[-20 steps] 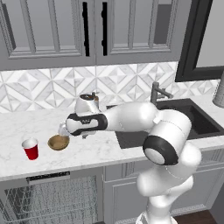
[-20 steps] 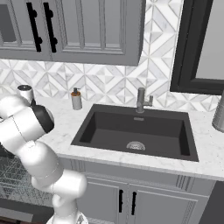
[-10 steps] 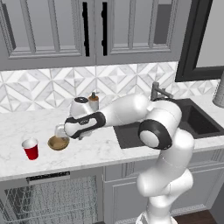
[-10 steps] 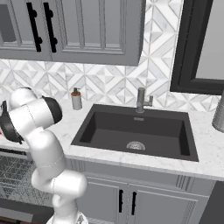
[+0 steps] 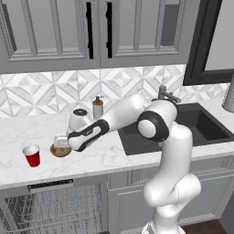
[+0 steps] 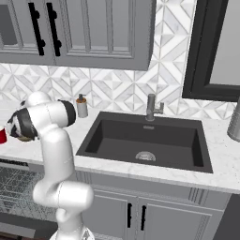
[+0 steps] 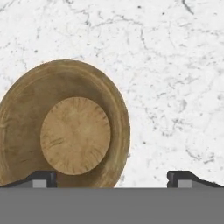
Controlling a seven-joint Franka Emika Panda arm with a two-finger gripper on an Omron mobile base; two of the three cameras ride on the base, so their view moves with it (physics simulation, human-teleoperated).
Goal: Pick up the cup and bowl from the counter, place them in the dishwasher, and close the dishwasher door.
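Observation:
The tan-brown bowl (image 5: 60,150) sits on the white marble counter (image 5: 105,157), and the red cup (image 5: 32,155) stands a little to its left. My gripper (image 5: 61,141) hovers right above the bowl, pointing down. In the hand view the bowl (image 7: 65,127) lies at the left with its right rim between the two spread fingertips (image 7: 43,178); my gripper (image 7: 111,179) is open and holds nothing. Below the counter the dishwasher's wire rack (image 5: 55,208) shows. In the right base view the red cup (image 6: 2,135) peeks in at the left edge.
A tan-topped soap dispenser (image 5: 97,108) stands by the backsplash behind my arm. The dark sink (image 5: 183,130) with its faucet (image 5: 164,95) lies to the right. A grey canister (image 5: 229,94) sits at the far right. Grey cabinets hang overhead.
My hand has moved down and left until it stands over the bowl, and the elbow has swung toward the sink. The jaws stayed wide apart; cup and bowl have not moved.

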